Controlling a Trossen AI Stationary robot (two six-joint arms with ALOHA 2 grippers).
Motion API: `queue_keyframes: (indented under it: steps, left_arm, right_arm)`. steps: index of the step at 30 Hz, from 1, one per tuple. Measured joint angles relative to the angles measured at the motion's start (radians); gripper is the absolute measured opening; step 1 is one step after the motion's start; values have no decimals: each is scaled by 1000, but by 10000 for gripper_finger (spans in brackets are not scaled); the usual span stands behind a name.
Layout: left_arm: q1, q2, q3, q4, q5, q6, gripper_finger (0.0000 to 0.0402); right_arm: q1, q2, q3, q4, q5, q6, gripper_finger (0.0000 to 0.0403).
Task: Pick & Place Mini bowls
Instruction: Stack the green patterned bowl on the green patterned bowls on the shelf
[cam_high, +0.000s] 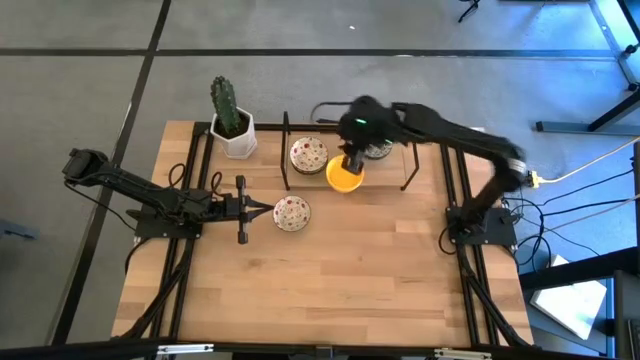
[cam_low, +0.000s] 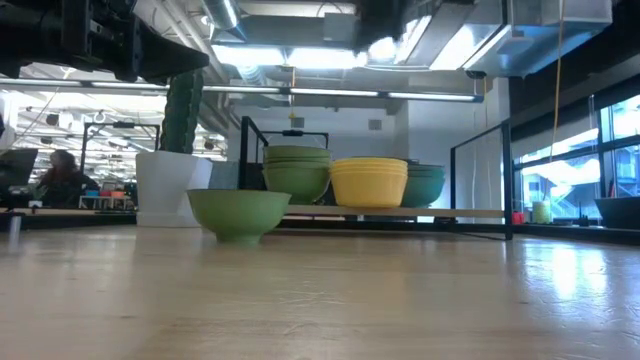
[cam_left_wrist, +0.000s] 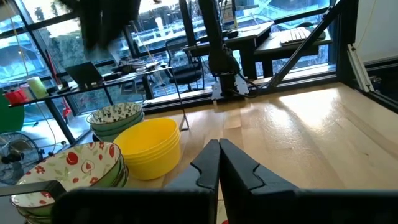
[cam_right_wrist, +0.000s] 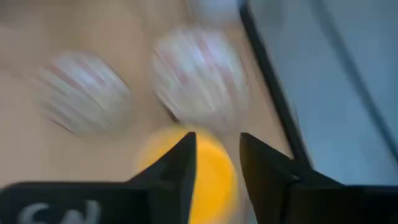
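The right gripper (cam_right_wrist: 217, 163), fingers parted narrowly, hangs over the yellow stack (cam_high: 345, 176) on the rack (cam_high: 408, 186) (left gripper (cam_left_wrist: 218, 163) waits pinched beside the speckled bowl (cam_high: 291, 212)); it should straddle one rim squarely.

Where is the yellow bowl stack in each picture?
High view: the yellow bowl stack sits near the table's far edge, under the right gripper.
Low view: centre, on the rack shelf.
Left wrist view: left of centre.
Right wrist view: blurred, bottom centre between that arm's fingers.
Shared landmark: the red-speckled bowl stack beside it, seen too in the left wrist view.
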Motion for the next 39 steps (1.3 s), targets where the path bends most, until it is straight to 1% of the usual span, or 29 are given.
queue_keyframes:
  steps: [4,8,10,12,14,16,19,22,24,26,27,28,31,34,36,39]
  left_arm:
    - [0,0,0,0,0,1,4]
    - [0,0,0,0,0,0,4]
    - [0,0,0,0,0,0,4]
    - [0,0,0,0,0,0,4]
    - [0,0,0,0,0,0,4]
    - [0,0,0,0,0,1,4]
    - [0,0,0,0,-4,-9,4]
    - [0,0,0,24,-27,-54,4]
    - [0,0,0,54,-89,-92,4]
    - [0,0,10,55,-205,-125,3]
    - [0,0,27,37,-263,-122,4]
    - [0,0,52,12,-300,-104,3]
    - [0,12,197,-157,-305,-55,4]
    - [4,67,423,-433,-334,-102,3]
    - [19,124,603,-707,-354,-187,4]
    - [59,246,867,-1144,-297,-366,4]
  right_arm:
    - [145,-193,5,223,-20,-57,77]
    - [253,-368,5,303,-58,-72,13]
    - [309,-452,-11,308,-73,-70,9]
    - [376,-540,-73,322,-77,-69,10]
    - [447,-625,-171,349,-49,-56,7]
    - [509,-711,-299,389,-5,-45,4]
    - [573,-845,-547,467,44,-22,5]
    - [598,-964,-806,630,62,-17,3]
    - [604,-1023,-956,760,53,-17,3]
    - [605,-1068,-1083,880,23,-17,3]
    - [605,-1084,-1134,927,2,-17,3]
    - [605,-1092,-1180,968,-13,-15,2]
    - [604,-1101,-1286,1064,-42,-9,2]
    - [604,-1093,-1375,1140,-47,-8,2]
    - [604,-1092,-1422,1200,-48,-2,2]
    - [604,-1092,-1481,1243,-47,3,2]
